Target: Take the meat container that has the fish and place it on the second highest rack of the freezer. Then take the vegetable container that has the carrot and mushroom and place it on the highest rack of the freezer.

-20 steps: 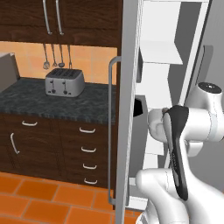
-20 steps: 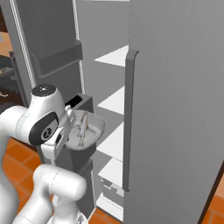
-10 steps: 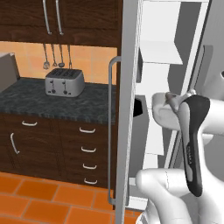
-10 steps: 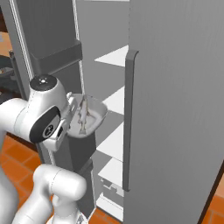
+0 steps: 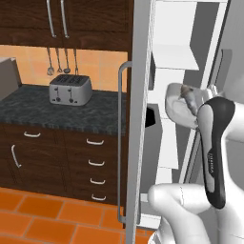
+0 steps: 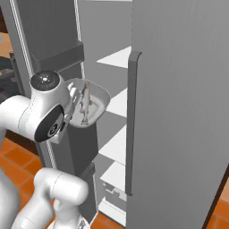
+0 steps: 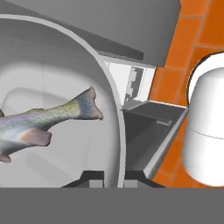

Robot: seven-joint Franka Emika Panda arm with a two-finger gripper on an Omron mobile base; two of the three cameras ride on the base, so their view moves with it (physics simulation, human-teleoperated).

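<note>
We've got the gripper (image 7: 110,178) pinching the meat container (image 7: 65,109) rim; rigid, light, fish (image 7: 41,120) loose inside, keep level near the freezer (image 6: 179,112) shelves.

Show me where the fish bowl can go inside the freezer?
The white shelves look bare, bordered by the grey back wall and the closed door on the right. The gripper holds the bowl with the fish by its rim. It is crowded on the left, between the arm and the open door.
</note>
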